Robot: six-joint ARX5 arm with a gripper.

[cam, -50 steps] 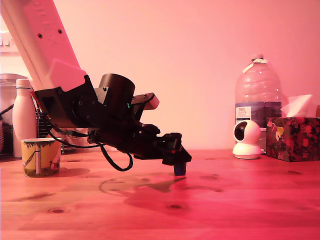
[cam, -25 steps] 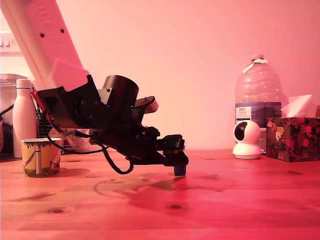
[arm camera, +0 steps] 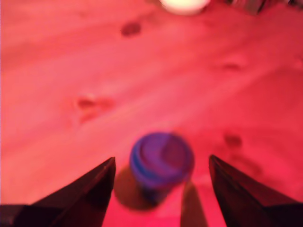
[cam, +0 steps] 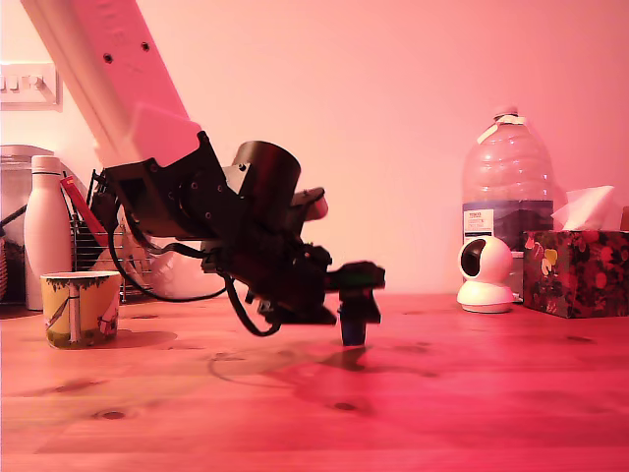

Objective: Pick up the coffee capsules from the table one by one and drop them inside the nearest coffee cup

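On wooden table (cam: 472, 393), capsule (arm camera: 161, 163) stands upright.

low side-on exterior view, close downward wrist view, both showing capsule (cam: 353, 329)

place: a home, maybe a kitchen | wooden table (cam: 472, 393) | big water bottle (cam: 507, 192) and tissue box (cam: 578, 271) at right of frame | white bottle (cam: 47, 231) and wire rack (cam: 93, 241) at left | light switch (cam: 29, 86) upper left
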